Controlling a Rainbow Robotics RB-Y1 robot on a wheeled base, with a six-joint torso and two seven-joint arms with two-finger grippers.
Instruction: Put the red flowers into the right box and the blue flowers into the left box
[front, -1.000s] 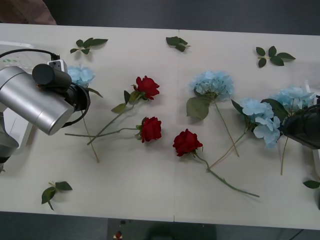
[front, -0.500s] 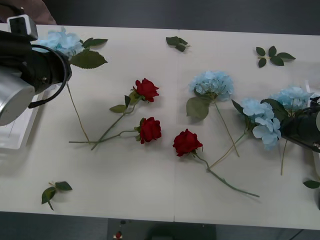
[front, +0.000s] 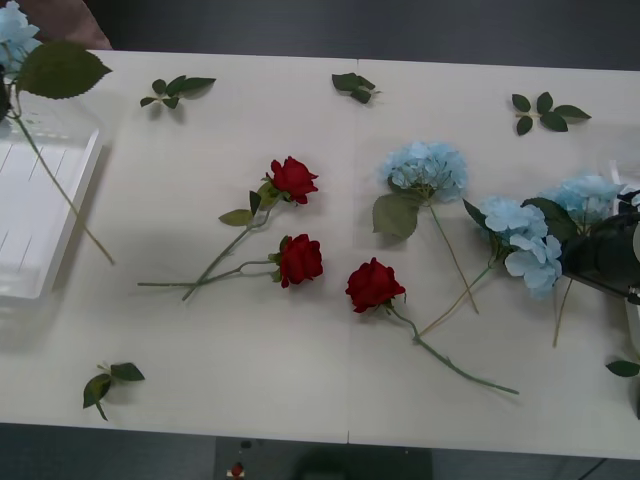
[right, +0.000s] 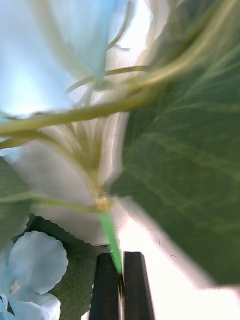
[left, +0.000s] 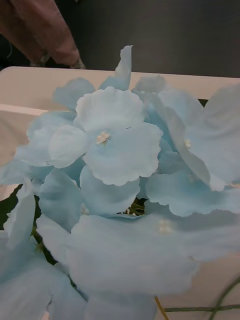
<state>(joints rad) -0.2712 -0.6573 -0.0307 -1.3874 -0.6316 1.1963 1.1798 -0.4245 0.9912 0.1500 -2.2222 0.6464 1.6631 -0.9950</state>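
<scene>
My left arm holds one of the blue flowers (front: 18, 30) raised at the table's far left corner above the left box (front: 40, 200); its stem slants down toward the table centre. That gripper is closed. My right gripper (right: 120, 285), at the right edge, pinches a blue-flower stem (right: 111, 242).

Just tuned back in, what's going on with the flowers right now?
One blue flower is lifted at the table's far left, its stem hanging over the left box, which looks empty. The right gripper is closed on a green stem under a blue flower at the table's right edge. Two other blue flowers and three red flowers lie on the table, unsorted.
</scene>
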